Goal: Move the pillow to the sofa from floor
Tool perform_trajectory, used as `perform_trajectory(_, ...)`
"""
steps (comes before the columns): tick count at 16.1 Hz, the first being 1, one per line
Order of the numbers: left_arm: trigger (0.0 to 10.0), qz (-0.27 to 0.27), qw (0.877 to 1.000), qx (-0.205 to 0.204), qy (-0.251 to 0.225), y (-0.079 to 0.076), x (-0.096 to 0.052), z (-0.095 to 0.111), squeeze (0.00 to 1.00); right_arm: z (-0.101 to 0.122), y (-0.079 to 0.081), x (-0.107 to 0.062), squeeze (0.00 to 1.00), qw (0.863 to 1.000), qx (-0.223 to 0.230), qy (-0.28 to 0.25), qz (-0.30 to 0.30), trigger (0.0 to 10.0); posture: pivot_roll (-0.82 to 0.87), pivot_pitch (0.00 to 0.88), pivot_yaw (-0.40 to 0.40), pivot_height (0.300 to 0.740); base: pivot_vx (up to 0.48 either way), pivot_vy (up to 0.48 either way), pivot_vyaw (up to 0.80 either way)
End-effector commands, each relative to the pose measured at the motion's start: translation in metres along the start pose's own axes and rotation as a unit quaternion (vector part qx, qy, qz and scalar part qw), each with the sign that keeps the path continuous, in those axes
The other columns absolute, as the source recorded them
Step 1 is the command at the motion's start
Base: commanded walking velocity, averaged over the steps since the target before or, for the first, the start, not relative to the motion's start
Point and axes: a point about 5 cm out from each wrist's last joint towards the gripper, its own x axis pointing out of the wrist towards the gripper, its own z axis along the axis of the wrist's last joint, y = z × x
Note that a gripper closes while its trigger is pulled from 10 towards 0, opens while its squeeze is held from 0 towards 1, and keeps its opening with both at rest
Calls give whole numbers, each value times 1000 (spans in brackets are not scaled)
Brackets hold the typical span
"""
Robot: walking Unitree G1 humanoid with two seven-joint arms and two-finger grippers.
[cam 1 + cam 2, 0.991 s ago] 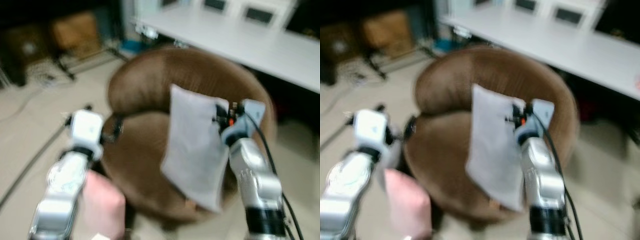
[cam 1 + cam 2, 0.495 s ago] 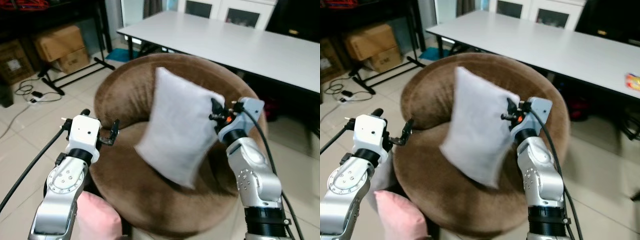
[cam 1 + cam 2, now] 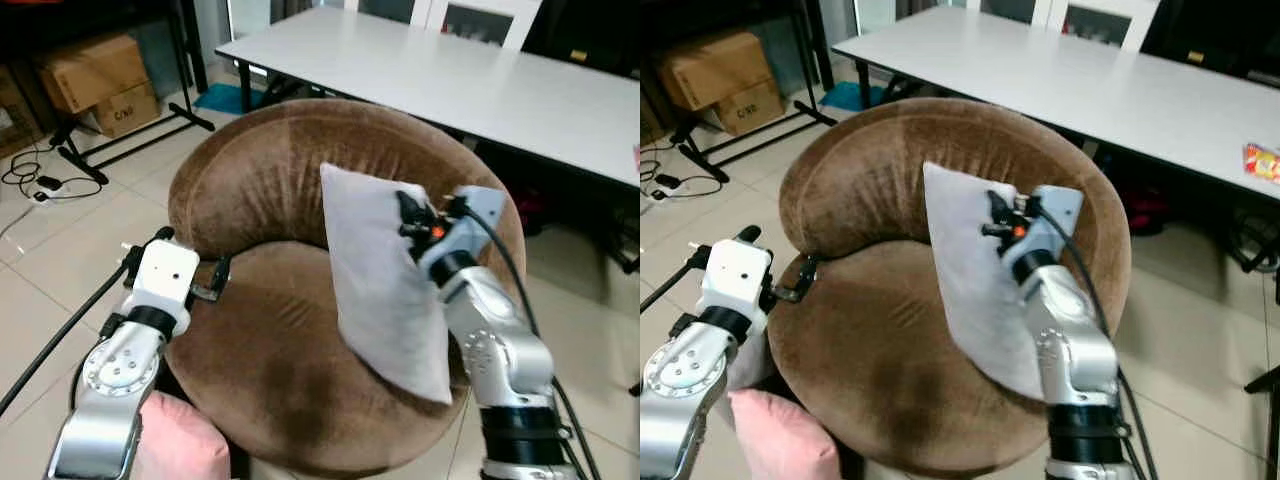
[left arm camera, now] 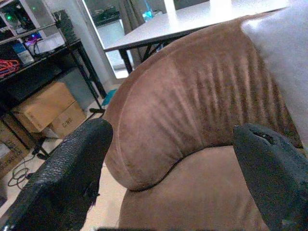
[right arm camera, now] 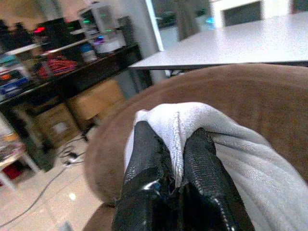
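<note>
Pinching grey pillow (image 3: 385,290) edge, right gripper (image 5: 174,150), over brown sofa (image 3: 260,190), left gripper (image 4: 171,168) spread wide

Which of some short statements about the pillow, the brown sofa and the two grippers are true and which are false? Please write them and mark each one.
1. The right gripper pinches an edge of the grey pillow. True.
2. The pillow lies flat on the floor. False: it hangs over the seat of the brown sofa.
3. The left gripper is open and holds nothing. True.
4. The left gripper grips the pink cushion. False: that cushion sits low beside the left arm, ungripped.
5. A white table stands behind the sofa. True.
</note>
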Motion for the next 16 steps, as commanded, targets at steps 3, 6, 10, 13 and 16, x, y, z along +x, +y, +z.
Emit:
perform_trajectory(3,10000,-46,999,17,15,-4,-5,-4,0,11,18,21,0,999,9,-5,35,10000,20,0,-63,740,0,0,0)
perform_trajectory(6,10000,-73,997,34,20,-2,-6,-4,0,15,34,41,0,997,8,10,74,10000,26,0,-63,740,0,0,0)
perform_trajectory(10,10000,-137,989,48,37,-3,-9,-7,0,11,66,78,0,988,81,64,112,10000,36,0,-64,740,0,0,0)
perform_trajectory(13,10000,-157,985,54,48,-5,-14,-9,0,-10,20,93,0,971,204,101,-68,10000,55,0,-72,740,0,0,0)
perform_trajectory(16,10000,-159,985,54,49,-3,-14,-9,0,-22,-53,73,0,914,318,79,-239,10000,67,0,-77,740,0,0,0)
